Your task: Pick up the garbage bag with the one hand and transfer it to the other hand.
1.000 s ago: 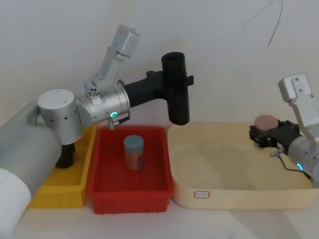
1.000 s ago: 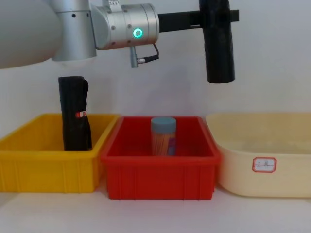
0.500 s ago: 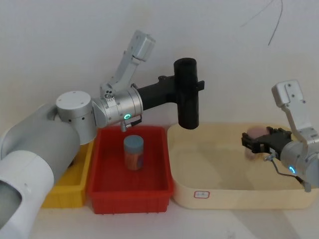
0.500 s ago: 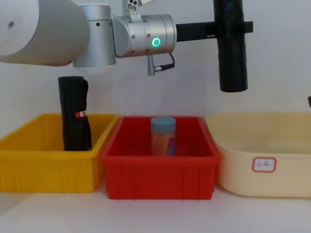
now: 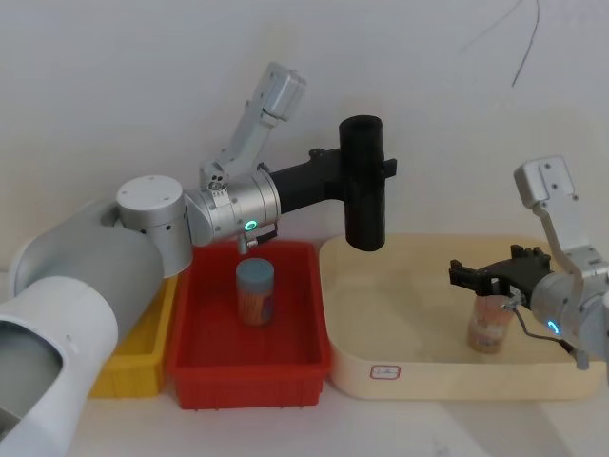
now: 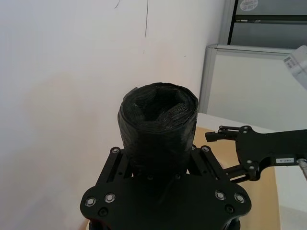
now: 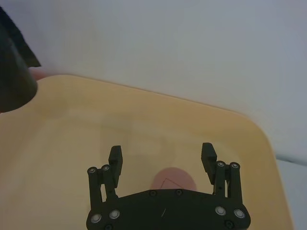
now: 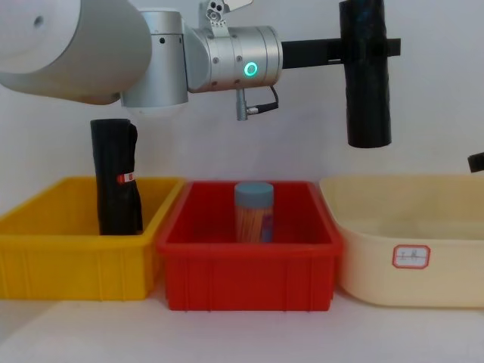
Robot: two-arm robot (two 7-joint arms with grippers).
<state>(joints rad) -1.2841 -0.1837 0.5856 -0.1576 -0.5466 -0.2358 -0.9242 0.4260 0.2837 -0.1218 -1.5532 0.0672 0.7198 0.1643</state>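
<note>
Bag (image 5: 364,217) clamped in L gripper (image 5: 367,168).

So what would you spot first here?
The fat black roll, held upright high in the air by the left pincer, over the cream tub's left end. Then the right pincer, open above a pink-topped jar in that tub.

The head view looks forward and down on the red bin (image 5: 290,328) from above. The chest view sits low, facing the red bin's front wall. Both share the black roll (image 5: 363,186) up right of the red bin. The left wrist view looks closely over the left gripper (image 6: 158,160) at that roll. The right wrist view looks past the right gripper (image 7: 162,152) into the cream tray (image 7: 144,120) right of the red bin.
</note>
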